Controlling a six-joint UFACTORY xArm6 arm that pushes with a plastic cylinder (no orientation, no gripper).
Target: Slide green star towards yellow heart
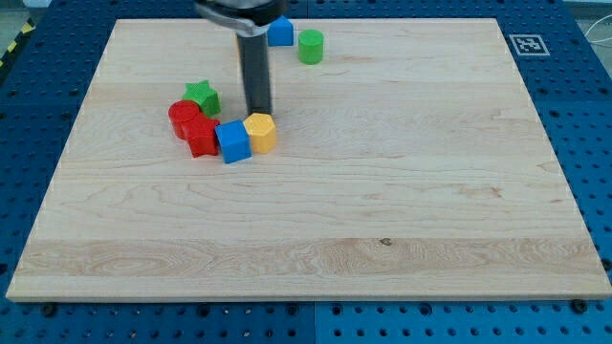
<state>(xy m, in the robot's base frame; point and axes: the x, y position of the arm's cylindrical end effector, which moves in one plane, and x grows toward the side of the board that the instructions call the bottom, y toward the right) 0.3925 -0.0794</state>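
The green star [203, 96] lies on the wooden board at the upper left, touching the top of a red cylinder [183, 116]. My tip [259, 114] stands just right of the star and just above a yellow block [260, 132], whose shape I cannot make out as a heart. A blue cube [232, 141] sits against the yellow block's left side. A red star-like block [200, 137] lies left of the blue cube, below the red cylinder.
A blue block [280, 32] and a green cylinder [310, 46] stand near the board's top edge, right of the rod. The board [382, 191] rests on a blue perforated table. A fiducial marker [528, 44] is at the board's top right corner.
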